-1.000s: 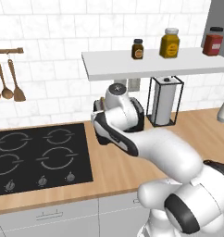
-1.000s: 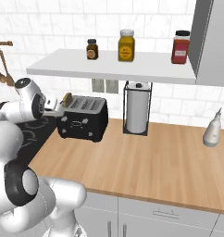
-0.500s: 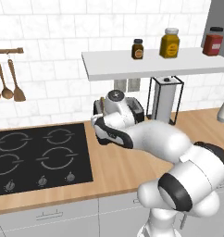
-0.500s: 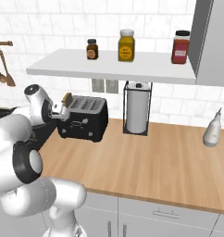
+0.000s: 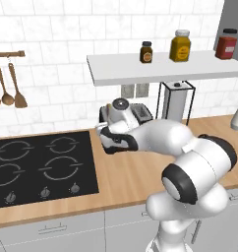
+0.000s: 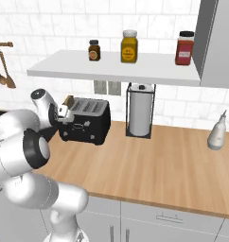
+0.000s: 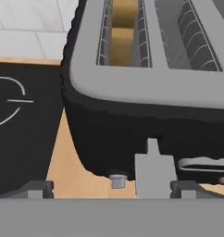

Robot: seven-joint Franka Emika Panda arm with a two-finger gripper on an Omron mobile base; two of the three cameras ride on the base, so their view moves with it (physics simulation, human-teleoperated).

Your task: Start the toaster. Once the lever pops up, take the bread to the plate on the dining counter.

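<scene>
The black toaster (image 6: 85,122) stands on the wood worktop by the wall, and my arm hides most of the toaster (image 5: 141,112) in the left base view. A brown slice of bread (image 7: 124,27) sits in its left slot, and the bread (image 6: 68,100) pokes up at that end. My gripper (image 7: 111,190) is open just in front of the toaster's front face, its fingertips (image 7: 37,189) wide apart. A grey lever (image 7: 153,166) lies between them, untouched. Seen from the right base, the gripper (image 6: 64,112) is at the toaster's left front corner. The plate and dining counter are out of view.
A black hob (image 5: 42,167) lies left of the toaster. A paper towel holder (image 6: 140,111) stands to its right under a shelf (image 6: 111,71) with jars. A spray bottle (image 6: 217,132) is far right. Wooden spoons (image 5: 13,88) hang on the wall.
My hand has dropped and swung in from the toaster's left side to face its front, close to the lever. The jaws stayed open. The toaster and bread have not moved.
</scene>
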